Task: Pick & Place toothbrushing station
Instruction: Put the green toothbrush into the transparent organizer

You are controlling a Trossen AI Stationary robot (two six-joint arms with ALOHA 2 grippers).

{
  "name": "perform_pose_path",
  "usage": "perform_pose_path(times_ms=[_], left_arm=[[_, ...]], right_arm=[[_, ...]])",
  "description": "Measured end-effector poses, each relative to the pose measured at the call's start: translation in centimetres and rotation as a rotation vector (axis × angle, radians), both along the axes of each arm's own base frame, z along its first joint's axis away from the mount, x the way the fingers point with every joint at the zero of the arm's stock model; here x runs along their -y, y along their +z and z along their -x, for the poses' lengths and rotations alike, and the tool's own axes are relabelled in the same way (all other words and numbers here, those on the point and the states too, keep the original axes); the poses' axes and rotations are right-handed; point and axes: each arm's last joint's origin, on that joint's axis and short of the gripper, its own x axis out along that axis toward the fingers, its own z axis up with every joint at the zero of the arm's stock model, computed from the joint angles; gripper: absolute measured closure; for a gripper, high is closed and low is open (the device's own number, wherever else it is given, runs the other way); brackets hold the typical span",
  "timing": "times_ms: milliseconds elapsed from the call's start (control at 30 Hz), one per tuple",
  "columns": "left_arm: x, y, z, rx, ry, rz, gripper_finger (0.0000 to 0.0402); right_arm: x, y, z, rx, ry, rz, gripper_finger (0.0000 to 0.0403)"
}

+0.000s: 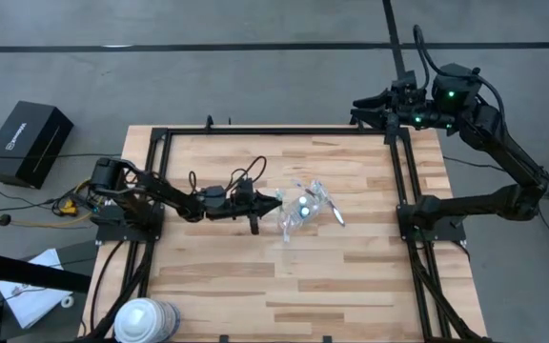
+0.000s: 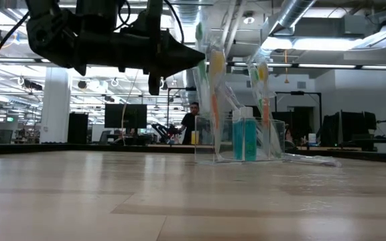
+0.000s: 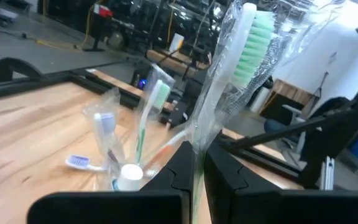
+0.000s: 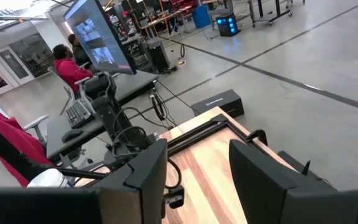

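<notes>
A small see-through cup point(image 1: 296, 211) stands upright on the table's middle, holding several wrapped toothbrushes and a blue tube with a white end point(image 2: 244, 137). It also shows in the left wrist view point(image 3: 122, 163). Another toothbrush point(image 1: 335, 215) lies flat on the table right of the cup. My left gripper point(image 1: 274, 202) is just left of the cup, shut on a wrapped green-bristled toothbrush point(image 3: 253, 43). My right gripper point(image 1: 360, 105) is open and empty beyond the table's far right corner. My left gripper pinches the wrapped toothbrush's handle point(image 3: 199, 134) between its two fingers point(image 3: 173, 171). The fingers come level from the table's left and lie across the handle. The brush stands near upright, bristle head up above the fingers. Its lower end is hidden by the fingers.
A big white-and-blue roll point(image 1: 146, 319) stands at the table's near left corner. Black frame rails point(image 1: 403, 191) run along the table's left, right and far sides. A black box point(image 1: 27, 143) sits on the floor at left. A person point(image 4: 67, 65) sits beyond the table.
</notes>
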Motion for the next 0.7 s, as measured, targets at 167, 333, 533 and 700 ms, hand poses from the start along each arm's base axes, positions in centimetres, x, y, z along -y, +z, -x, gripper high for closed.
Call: perform_pose_path(times_ms=[167,333,533,700], left_arm=[[-0.6,-0.2,-0.1,-0.01,-0.025,-0.012,0.0396],[-1.1,-1.0,-0.2,-0.04,-0.045,-0.017,0.0396],[-1.8,-1.5,-0.3,-0.05,-0.055,-0.019,0.0396],[-2.1,-1.4,-0.3,-0.043,-0.074,-0.024,0.0396]], right_arm=[[0.0,0.0,0.0,0.003,0.007,-0.009,0.024],[-0.1,0.0,0.0,0.005,0.022,-0.018,0.0245],[-0.1,0.0,0.0,0.005,0.022,-0.019,0.0248],[-0.1,0.0,0.0,0.009,0.02,-0.034,0.0247]])
